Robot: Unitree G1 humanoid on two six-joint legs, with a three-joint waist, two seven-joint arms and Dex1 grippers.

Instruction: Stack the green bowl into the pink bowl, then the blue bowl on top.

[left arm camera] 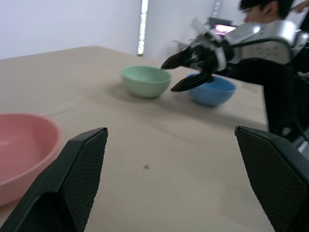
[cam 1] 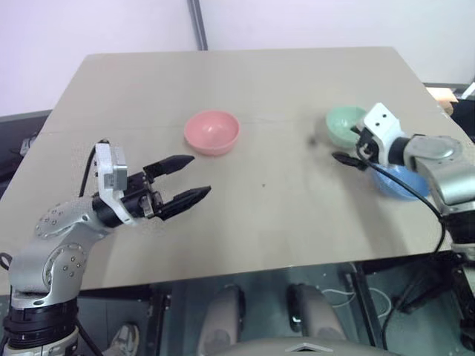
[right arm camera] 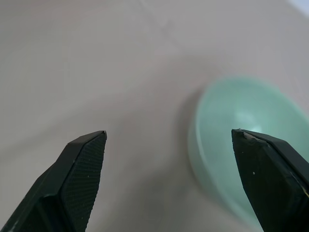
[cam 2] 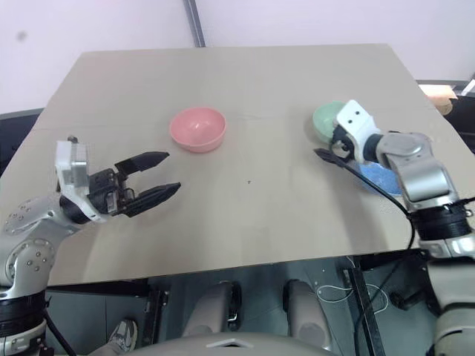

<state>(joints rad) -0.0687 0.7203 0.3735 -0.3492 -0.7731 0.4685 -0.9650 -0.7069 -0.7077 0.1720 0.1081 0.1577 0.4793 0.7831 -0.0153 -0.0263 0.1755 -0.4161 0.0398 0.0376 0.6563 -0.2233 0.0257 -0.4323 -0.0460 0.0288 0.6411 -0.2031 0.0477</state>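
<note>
Nearest, left hand (cam 1: 185, 178) hovering over the table (cam 1: 245, 237), fingers spread, holding nothing. Farther back, pink bowl (cam 1: 211, 131) upright near the table's middle. Right hand (left arm camera: 186, 72) spread wide just beside green bowl (cam 1: 343, 124), apart from it. Blue bowl (left arm camera: 212, 91) next to the green, nearer the table's edge.

Beige table (cam 1: 245, 89), pink bowl (cam 1: 211, 132), green bowl (cam 1: 343, 124), blue bowl (cam 1: 399, 183)
</note>
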